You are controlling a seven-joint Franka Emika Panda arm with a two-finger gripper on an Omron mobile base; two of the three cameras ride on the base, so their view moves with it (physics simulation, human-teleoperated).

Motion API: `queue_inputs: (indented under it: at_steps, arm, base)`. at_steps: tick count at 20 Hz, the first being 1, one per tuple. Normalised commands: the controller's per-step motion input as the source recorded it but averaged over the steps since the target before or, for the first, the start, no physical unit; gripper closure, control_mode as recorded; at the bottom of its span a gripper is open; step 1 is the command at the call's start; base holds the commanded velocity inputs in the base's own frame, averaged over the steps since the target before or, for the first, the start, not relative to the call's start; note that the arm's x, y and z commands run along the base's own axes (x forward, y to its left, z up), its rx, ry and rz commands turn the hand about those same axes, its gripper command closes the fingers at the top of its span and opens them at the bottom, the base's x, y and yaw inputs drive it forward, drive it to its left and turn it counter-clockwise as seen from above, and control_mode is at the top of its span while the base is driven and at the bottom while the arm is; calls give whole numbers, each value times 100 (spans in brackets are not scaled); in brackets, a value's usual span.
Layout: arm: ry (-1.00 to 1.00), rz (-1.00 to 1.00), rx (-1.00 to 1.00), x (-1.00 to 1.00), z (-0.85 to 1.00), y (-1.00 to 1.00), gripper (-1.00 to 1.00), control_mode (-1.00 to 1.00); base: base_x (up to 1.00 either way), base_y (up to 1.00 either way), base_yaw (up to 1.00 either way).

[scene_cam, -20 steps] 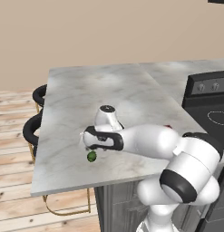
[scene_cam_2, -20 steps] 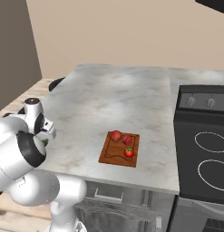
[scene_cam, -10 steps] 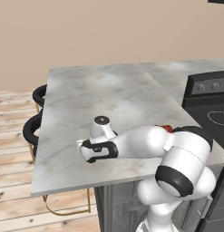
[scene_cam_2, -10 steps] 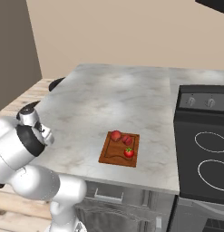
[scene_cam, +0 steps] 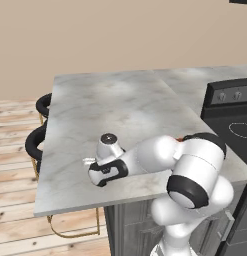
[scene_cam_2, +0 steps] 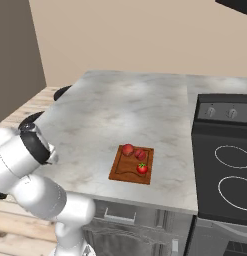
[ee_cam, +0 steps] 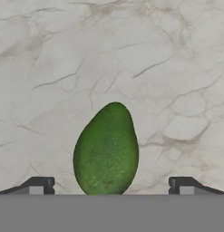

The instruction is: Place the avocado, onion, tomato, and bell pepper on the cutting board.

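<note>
I see my hand [ee_cam: 111, 186] low over the marble bench [scene_cam: 120, 105], its two dark fingertips [ee_cam: 38, 185] spread wide apart. Between them lies the avocado [ee_cam: 106, 152], dark green and pear-shaped, with its narrow end pointing away from the hand. Neither tip touches it; there is bare marble on both sides of the fruit. The avocado rests flat on the bench.

From the left base view, my white arm reaches from the lower right across to the near left part of the bench, and the wrist bends downward close to the near edge. The hand's body hides the avocado there, so I cannot see the fruit from that side. Two black stools [scene_cam: 36, 142] stand off the left end of the bench, over a wooden floor [scene_cam: 15, 200].

From the right base view, the cutting board [scene_cam_2: 132, 164] lies on the bench near its front edge, well to the right of my arm. It is reddish-brown with a groove near its edge. Three red items sit on it: one roundish at the far left corner [scene_cam_2: 127, 149], one just beside it to the right [scene_cam_2: 140, 154], and a tomato [scene_cam_2: 142, 169] with a green top nearer the front. A black stove [scene_cam_2: 222, 165] stands to the right of the bench.
</note>
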Motion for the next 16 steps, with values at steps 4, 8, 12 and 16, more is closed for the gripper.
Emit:
queue_inputs:
  at_steps: [4,8,12,16]
  arm:
    - [-2,-8,-2,18,-18,0,-100,-100]
    - [-2,-7,0,24,-16,0,-100,-100]
    - [-3,-7,0,21,-14,4,-100,-100]
    - [-2,-6,0,15,-14,11,-100,-100]
  base:
    - [0,0,0]
    - [0,0,0]
    - [0,0,0]
    - [0,0,0]
